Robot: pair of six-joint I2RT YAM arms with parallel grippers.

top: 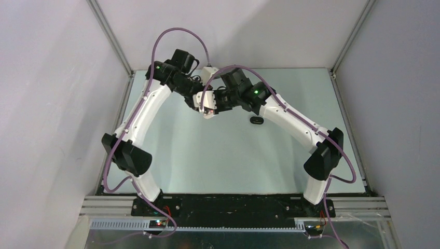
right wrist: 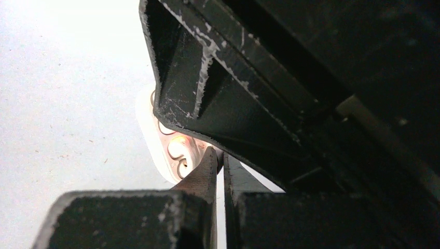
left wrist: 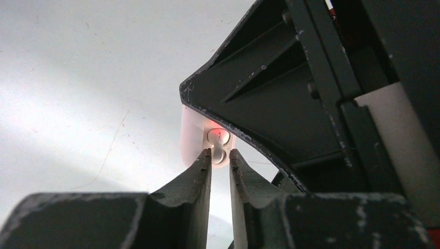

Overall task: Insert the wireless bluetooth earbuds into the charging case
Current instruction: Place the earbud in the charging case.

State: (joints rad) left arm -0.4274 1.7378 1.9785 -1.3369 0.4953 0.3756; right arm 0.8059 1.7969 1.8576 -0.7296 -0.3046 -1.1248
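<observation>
The white charging case (left wrist: 191, 136) hangs tilted above the table, its open face toward both wrist cameras. A white earbud (left wrist: 220, 139) sits in one well under a red glow. My left gripper (left wrist: 220, 154) is open a little, its tips on either side of the bud's stem with a small gap. In the right wrist view the case (right wrist: 155, 136) and seated earbud (right wrist: 179, 150) lie just left of my right gripper (right wrist: 220, 155), which is shut on the case's edge. From above, both grippers meet at the case (top: 209, 111).
A black oval case (top: 256, 120) lies on the table just right of the meeting grippers. The right gripper's dark finger (left wrist: 270, 104) covers the case's right side in the left wrist view. Frame walls enclose the table on three sides.
</observation>
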